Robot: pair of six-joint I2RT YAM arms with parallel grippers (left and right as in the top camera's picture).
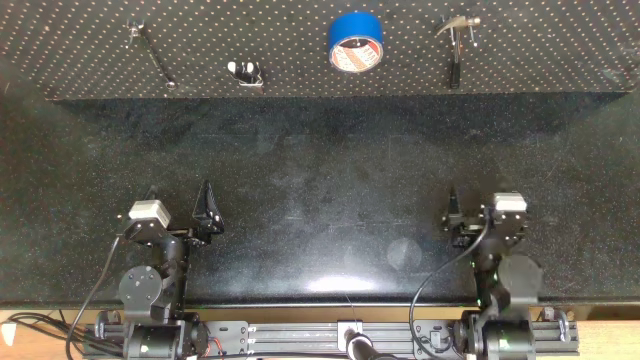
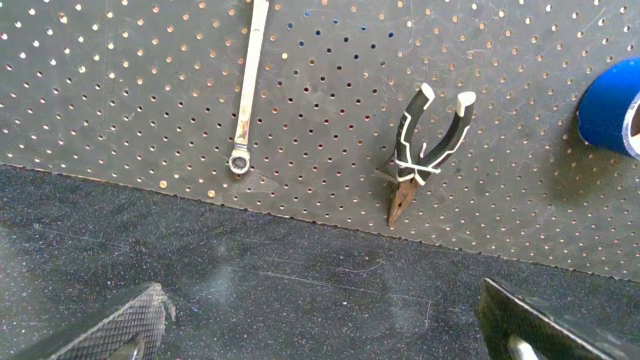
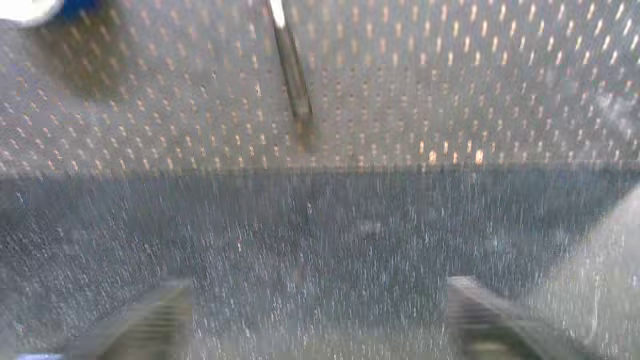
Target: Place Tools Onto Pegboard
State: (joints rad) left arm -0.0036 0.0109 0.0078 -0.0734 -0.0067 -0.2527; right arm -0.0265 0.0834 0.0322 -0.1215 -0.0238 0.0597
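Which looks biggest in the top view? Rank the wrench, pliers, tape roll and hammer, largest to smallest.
1. tape roll, the bulkiest.
2. wrench and hammer: long and thin, alike in length, too close to rank.
3. pliers, clearly smallest.

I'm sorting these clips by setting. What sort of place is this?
Probably a workshop or a lab bench set up like one: a pegboard hung with a wrench, pliers, a roll of blue tape and a hammer, above a dark worktop.
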